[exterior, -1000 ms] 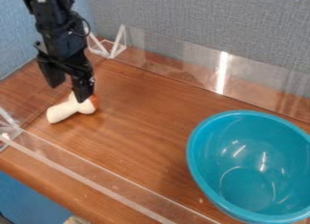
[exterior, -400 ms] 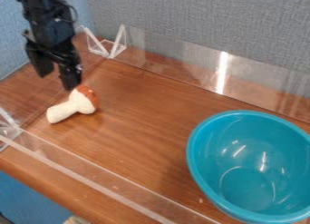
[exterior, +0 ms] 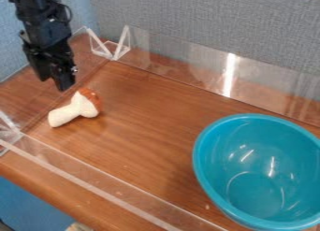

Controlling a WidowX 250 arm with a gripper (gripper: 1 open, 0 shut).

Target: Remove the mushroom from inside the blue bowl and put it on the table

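Note:
The mushroom (exterior: 77, 108) lies on its side on the table (exterior: 150, 122) at the left, cream stem pointing left and reddish-brown cap to the right. My black gripper (exterior: 62, 79) hangs pointing down just above and left of it, apart from it, with nothing between its fingers; the jaws stand slightly apart. The blue bowl (exterior: 260, 171) sits at the front right, its smooth inside holding nothing.
Low clear acrylic walls (exterior: 212, 66) edge the tabletop along the back, left and front. A grey fabric backdrop (exterior: 225, 20) stands behind the back wall.
The gripper has drawn up and to the left, away from the mushroom, which stays lying where it was. Its fingers have come a little closer together.

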